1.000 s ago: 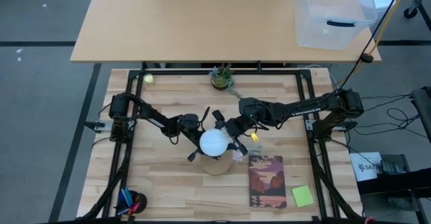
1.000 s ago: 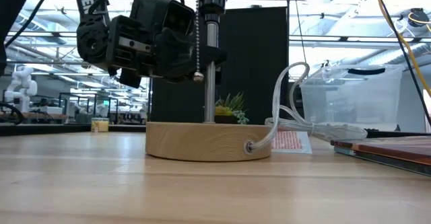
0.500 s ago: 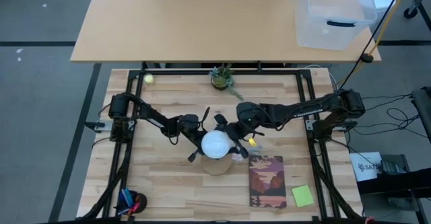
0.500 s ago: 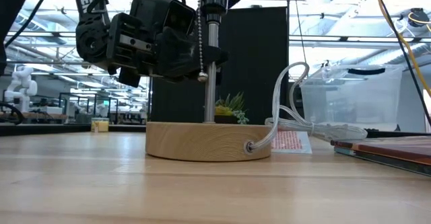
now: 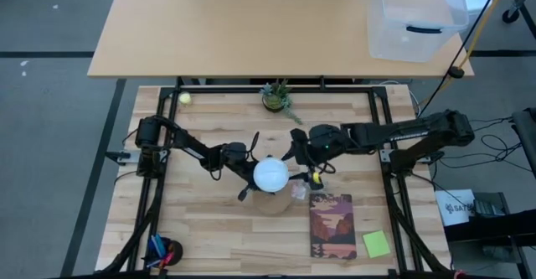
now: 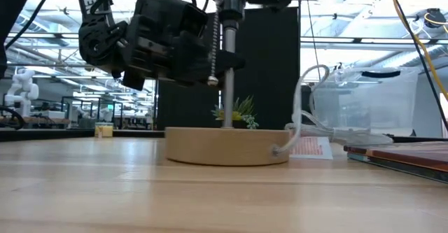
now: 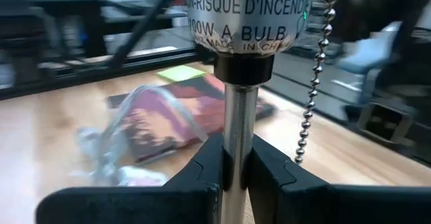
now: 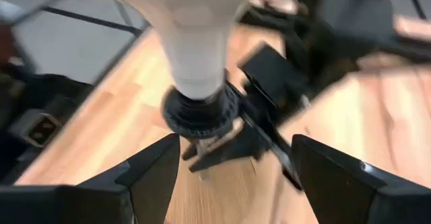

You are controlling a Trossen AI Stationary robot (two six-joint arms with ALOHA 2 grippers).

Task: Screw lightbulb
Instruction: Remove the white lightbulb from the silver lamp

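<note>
The white lightbulb (image 5: 270,174) stands upright in the black socket (image 8: 201,113) on top of a table lamp. The lamp has a round wooden base (image 6: 227,146) flat on the table and a thin metal pole (image 6: 228,79). My left gripper (image 7: 236,162) is shut on that pole below the socket, reaching in from the table's left. My right gripper (image 8: 236,177) hangs open just right of the bulb (image 8: 192,29), a finger to either side of the bulb's neck and apart from it. A bead pull chain (image 7: 312,89) hangs from the socket. My left gripper pinches the lamp's metal pole (image 7: 236,126) between its two fingers, a little below the socket. The fingers come in about level from the table's left and lie across the upright pole. The lamp stands with its wooden base on the table.
A book (image 5: 332,224) and a green sticky note (image 5: 376,244) lie right of the lamp. A small potted plant (image 5: 276,97) and a yellow-green ball (image 5: 184,98) are at the far edge. The lamp's clear cord (image 6: 306,110) loops right. A cup of pens (image 5: 163,252) stands near left.
My right gripper has come off the bulb and drawn back toward the table's right edge, sinking a little and tipping more level. The lamp, held by my left gripper, has slid a little toward the table's right, staying upright.
</note>
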